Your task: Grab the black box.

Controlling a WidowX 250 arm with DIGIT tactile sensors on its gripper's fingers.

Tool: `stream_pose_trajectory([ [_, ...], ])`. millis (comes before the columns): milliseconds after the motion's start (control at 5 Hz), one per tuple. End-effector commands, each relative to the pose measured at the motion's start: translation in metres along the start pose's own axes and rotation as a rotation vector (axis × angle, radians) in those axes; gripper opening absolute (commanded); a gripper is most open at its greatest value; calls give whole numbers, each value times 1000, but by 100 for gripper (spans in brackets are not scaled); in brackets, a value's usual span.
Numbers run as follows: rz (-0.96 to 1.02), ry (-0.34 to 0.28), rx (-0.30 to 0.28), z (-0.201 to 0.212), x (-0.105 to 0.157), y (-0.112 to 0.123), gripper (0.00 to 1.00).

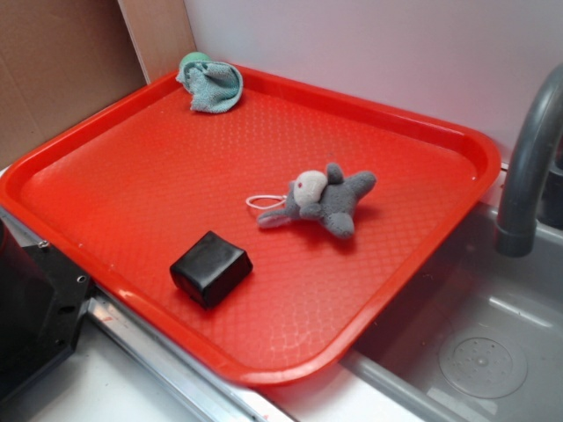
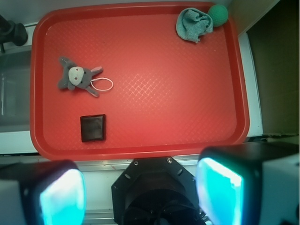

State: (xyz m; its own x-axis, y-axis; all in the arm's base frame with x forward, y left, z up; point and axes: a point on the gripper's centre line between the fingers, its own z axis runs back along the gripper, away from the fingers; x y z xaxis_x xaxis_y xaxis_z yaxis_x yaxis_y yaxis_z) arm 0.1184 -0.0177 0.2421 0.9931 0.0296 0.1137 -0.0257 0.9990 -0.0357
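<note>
Red tray (image 1: 132,114) on counter (image 1: 114,387)

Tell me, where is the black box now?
In the exterior view, the black box lies on the red tray near its front edge, apart from the grey plush toy behind it.

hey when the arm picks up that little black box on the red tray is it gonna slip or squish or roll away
The black box looks rigid, so it probably won't squish. Its glossy faces and rounded edges could let it slip between the fingers of the open gripper. It lies flat on the red tray, so it will more likely slide than roll if nudged.
</note>
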Motion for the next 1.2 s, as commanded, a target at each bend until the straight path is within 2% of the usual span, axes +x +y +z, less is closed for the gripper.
stream_pose_trajectory([
  [0,0,0,0,0,0,0,100],
  [200,-9,-5,8,-53,11,-34,100],
  [400,11,-70,81,-88,10,-55,100],
  [600,-32,-56,95,-132,2,-86,100],
  [800,-44,16,116,-159,-5,-96,100],
  [1000,-66,61,166,-180,-8,-86,100],
])
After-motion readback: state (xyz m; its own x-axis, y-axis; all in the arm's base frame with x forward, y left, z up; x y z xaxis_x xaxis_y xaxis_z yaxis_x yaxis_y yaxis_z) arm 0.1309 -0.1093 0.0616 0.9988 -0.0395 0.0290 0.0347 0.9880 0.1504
